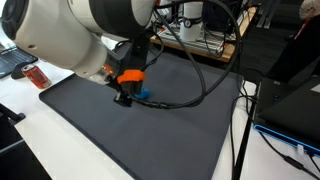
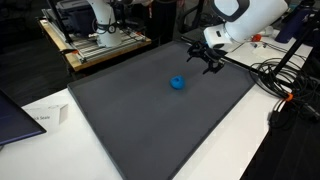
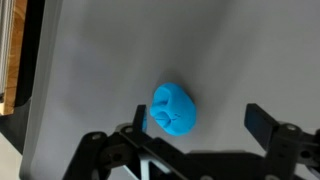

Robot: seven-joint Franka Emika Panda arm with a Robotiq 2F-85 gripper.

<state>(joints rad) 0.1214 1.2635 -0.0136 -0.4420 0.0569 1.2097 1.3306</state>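
Room: a work area, with a wooden bench (image 2: pixel 105 48) of equipment beyond the gripper and black cables (image 2: pixel 288 88) trailing to its side.

Surface: a white table (image 2: pixel 255 140) carried a dark grey mat (image 2: pixel 140 125), which lay under the gripper.

Arm: the white Panda arm (image 1: pixel 60 35) reached down over the mat.

Gripper: the gripper (image 2: pixel 209 64) hung above the mat with its fingers spread wide and nothing held.

Object: a small blue lump (image 3: pixel 173 110) lay on the mat off to one side of the gripper. In the wrist view it sat between the two fingers, nearer one of them, and touched neither.

Writing: a sheet of paper (image 2: pixel 50 117) lay well away from the gripper, its print too small to read.
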